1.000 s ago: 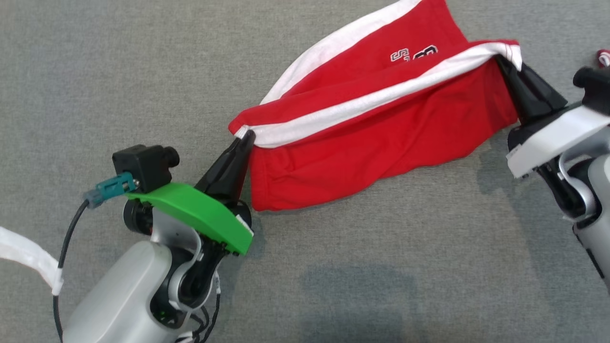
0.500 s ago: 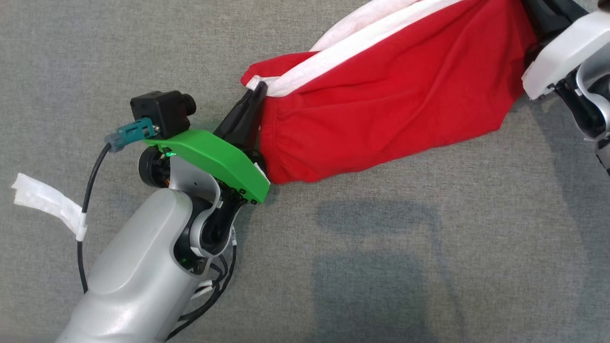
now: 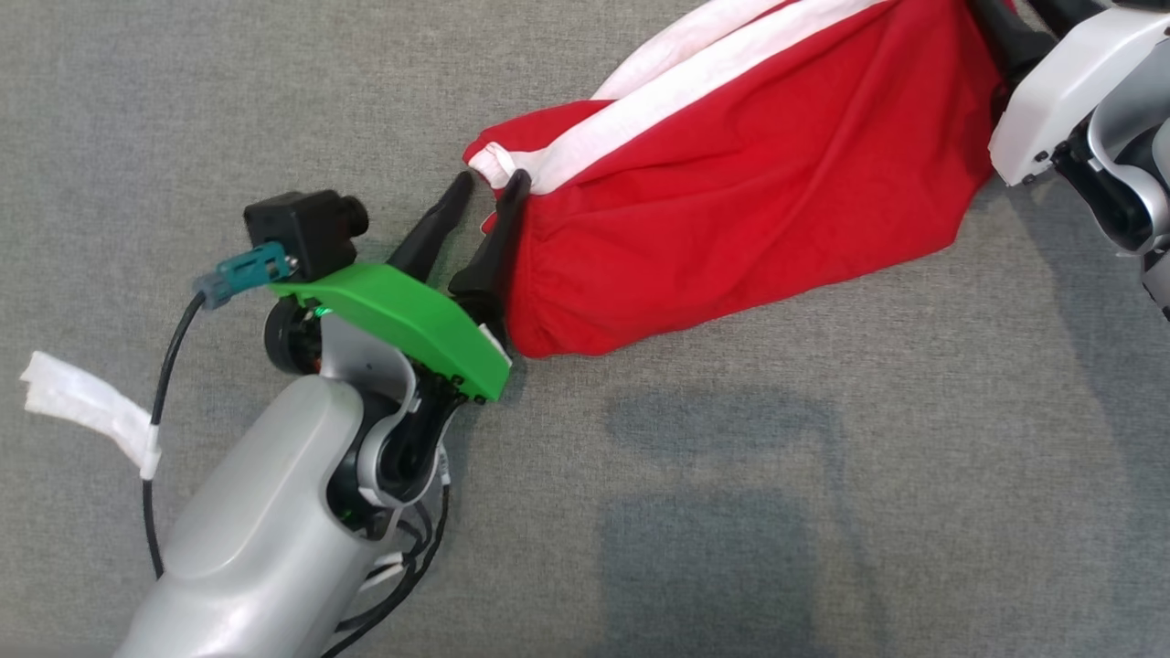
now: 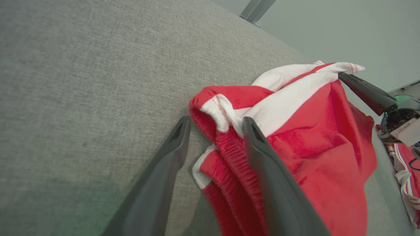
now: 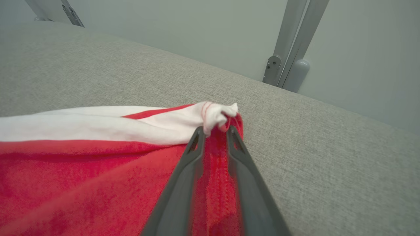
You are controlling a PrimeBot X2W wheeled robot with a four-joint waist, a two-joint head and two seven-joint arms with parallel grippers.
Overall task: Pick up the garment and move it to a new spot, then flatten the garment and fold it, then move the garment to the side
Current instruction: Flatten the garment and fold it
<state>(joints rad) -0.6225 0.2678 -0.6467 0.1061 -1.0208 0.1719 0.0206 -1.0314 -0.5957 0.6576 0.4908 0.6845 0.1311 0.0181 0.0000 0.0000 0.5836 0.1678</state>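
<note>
My left claw (image 3: 492, 178) stands wide open, and it has hold of nothing. Its two dark fingers are spread like a letter V at the near left corner of the garment (image 3: 731, 183). In the left wrist view one finger (image 4: 170, 157) lies on the bare grey worktop (image 3: 274, 110). The other finger (image 4: 272, 170) lies against the red cloth. The folded corner with its white hem sits loose between them.

The garment is red with a broad white stripe (image 3: 695, 82). It lies stretched in a slant across the worktop, from my left claw up to the far right edge of the head view. Its lower part rests flat on the grey surface in soft wrinkles.

My right claw (image 5: 215, 129) is at the other end of the garment. In the right wrist view its fingers stand with only a narrow gap, and red cloth fills this gap. A small white bunch of hem sits just at the fingertips. Whether the fingers press the cloth or only stand around it, I cannot tell.

On my left wrist I see a green cover (image 3: 402, 320) and a small black camera (image 3: 297, 233) with a dark cable (image 3: 160, 411). Behind the worktop, in the right wrist view, a grey metal post (image 5: 295, 42) stands against a pale wall.
</note>
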